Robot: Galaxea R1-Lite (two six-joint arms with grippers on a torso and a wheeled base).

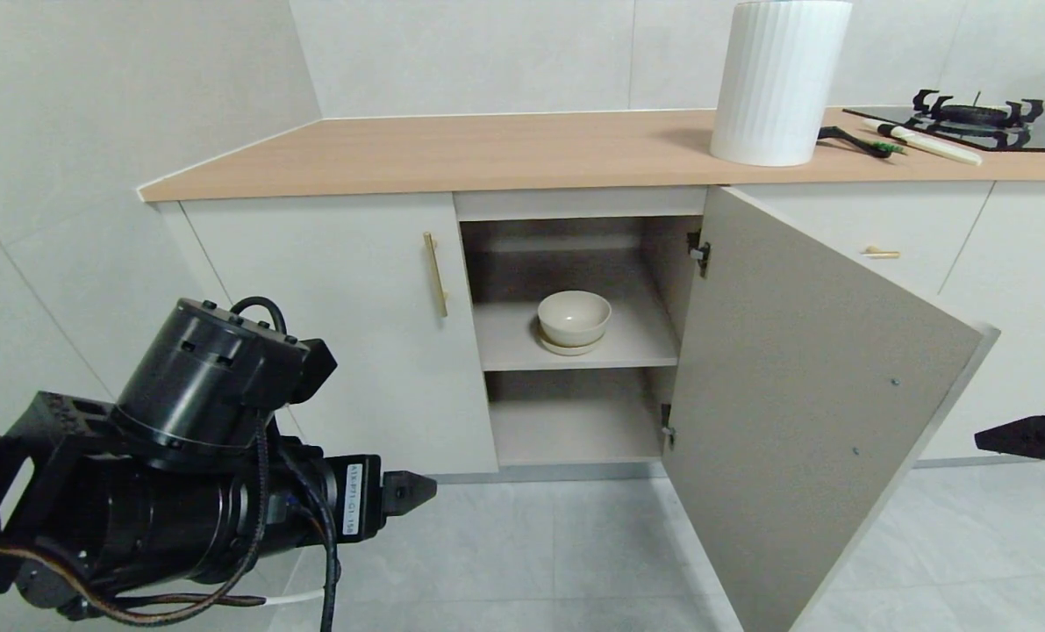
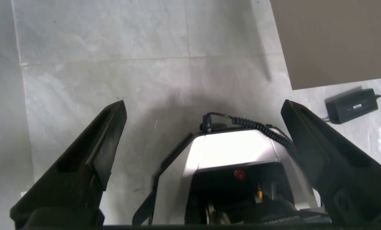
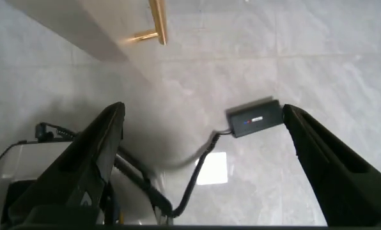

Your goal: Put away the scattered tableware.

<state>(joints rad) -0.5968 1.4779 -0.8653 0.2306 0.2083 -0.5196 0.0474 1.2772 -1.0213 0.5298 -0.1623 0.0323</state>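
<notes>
The left end effector (image 2: pixel 202 105) hangs low over the grey tiled floor (image 1: pixel 575 544), its black wedge-shaped fingers (image 2: pixel 94 153) spread wide apart. A white sticker (image 1: pixel 353 512) on its wrist carries print too small to read. Past a slim brass handle (image 1: pixel 435 274) the cabinet stands open, and a smooth cream bowl (image 1: pixel 574 316) sits on a matching plate (image 1: pixel 566 348) on the upper shelf (image 1: pixel 504 338). The matte beige door (image 1: pixel 803 386) swings out to the right. On the wood-grain tabletop (image 1: pixel 487 149) above stands a white ribbed cylinder (image 1: pixel 778 81), then utensils (image 1: pixel 926 142) beside a black hob (image 1: pixel 978 116). The right end effector (image 3: pixel 203 107), its fingers likewise apart, hovers above the floor near a black adapter (image 3: pixel 254 119).
</notes>
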